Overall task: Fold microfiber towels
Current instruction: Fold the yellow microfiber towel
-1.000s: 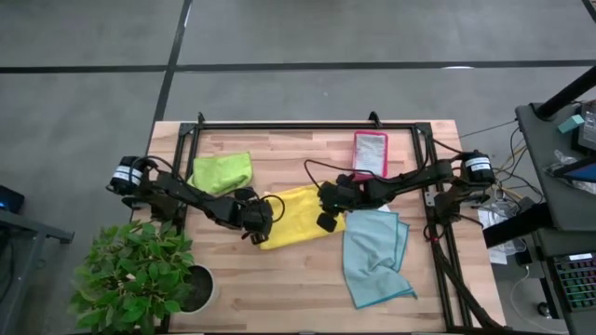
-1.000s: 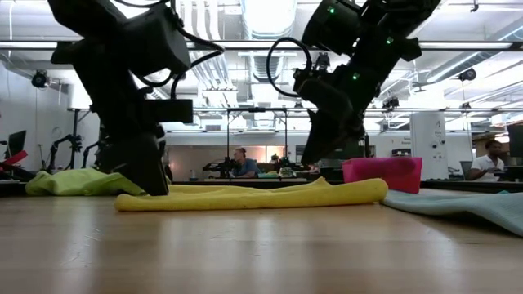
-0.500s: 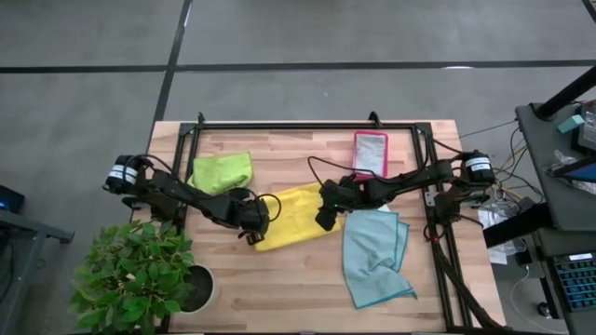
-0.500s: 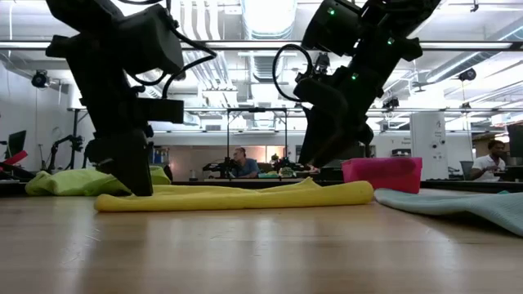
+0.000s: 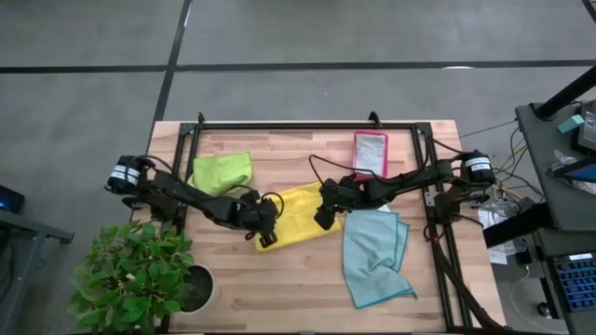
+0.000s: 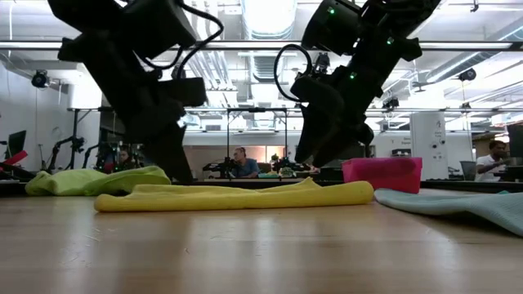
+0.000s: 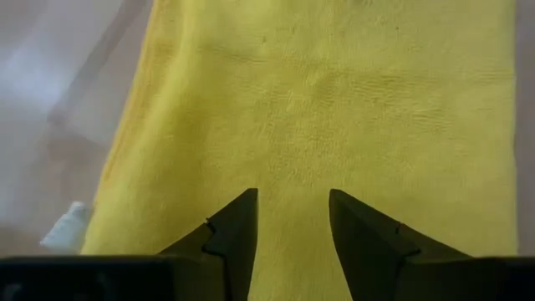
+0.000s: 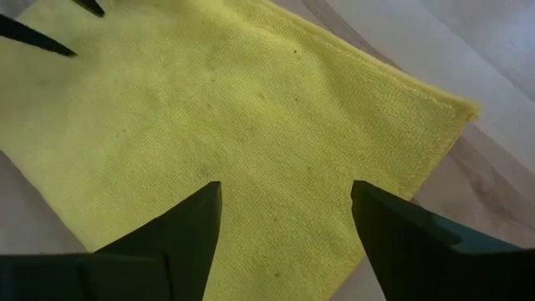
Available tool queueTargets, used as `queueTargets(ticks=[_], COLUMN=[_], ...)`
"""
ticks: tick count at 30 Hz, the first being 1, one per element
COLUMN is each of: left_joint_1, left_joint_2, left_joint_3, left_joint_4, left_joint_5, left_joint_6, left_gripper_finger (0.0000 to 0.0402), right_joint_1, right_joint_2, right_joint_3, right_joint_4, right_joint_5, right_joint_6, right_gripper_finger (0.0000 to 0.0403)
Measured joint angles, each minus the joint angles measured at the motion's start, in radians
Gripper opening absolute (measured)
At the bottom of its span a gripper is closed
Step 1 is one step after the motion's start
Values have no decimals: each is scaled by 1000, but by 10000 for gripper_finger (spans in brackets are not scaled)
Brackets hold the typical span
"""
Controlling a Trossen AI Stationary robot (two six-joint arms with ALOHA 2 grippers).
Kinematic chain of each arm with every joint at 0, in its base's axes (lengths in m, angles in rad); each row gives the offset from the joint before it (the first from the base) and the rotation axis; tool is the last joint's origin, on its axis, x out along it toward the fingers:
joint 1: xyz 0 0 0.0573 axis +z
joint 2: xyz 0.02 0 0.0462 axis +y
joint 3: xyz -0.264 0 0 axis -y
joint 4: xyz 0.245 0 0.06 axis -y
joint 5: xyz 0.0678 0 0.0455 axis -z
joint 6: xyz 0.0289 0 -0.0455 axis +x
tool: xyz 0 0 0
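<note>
The light blue towel (image 5: 374, 257) lies nearest the front edge of the table (image 5: 307, 298), rumpled with one corner folded over, and it has not yet been dealt with. Just behind it, at the middle of the table, lies the yellow towel (image 5: 300, 215), doubled over into a flat strip that the low view shows as a thin roll with a rounded folded edge. Both grippers hang over it, neither holding anything. The left gripper (image 5: 266, 234) sits over its left end with its fingers (image 7: 236, 227) partly spread and empty, the cloth lying smooth beneath them. The right gripper (image 5: 322, 221) is over the right end with its fingers (image 8: 180, 234) spread wide, clear of the fabric. The cloth looks light, limp and slightly grippy; it will sag and drape the moment it is lifted, so it probably needs pinching at two corners of one edge at once, both layers together, to keep the fold square. A pinch in the middle would likely just bunch it. Farther back on the left lies the lime green towel (image 5: 222, 171), folded into a loose pad. Farthest back, towards the right, sits the pink tray (image 5: 370, 153), stiff and not part of the folding.
</note>
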Motion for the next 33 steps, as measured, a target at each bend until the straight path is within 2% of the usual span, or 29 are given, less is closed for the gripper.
queueTargets(ticks=[6,14,22,33], left_joint_1=[0,-2,-2,-2], left_joint_2=[52,46,47,49], left_joint_3=[-6,-3,-5,-7], left_joint_4=[-11,-185,-199,-198], left_joint_5=[7,22,48,52], left_joint_6=[-9,-75,-28,-26], left_gripper_finger=[134,134,134,134], right_joint_1=[0,0,-4,-48], right_joint_2=[0,9,82,92], right_joint_3=[0,-25,-18,-15], right_joint_4=[-1,9,96,96], right_joint_5=[1,3,1,5], right_joint_6=[-2,54,91,88], right_gripper_finger=[254,245,254,258])
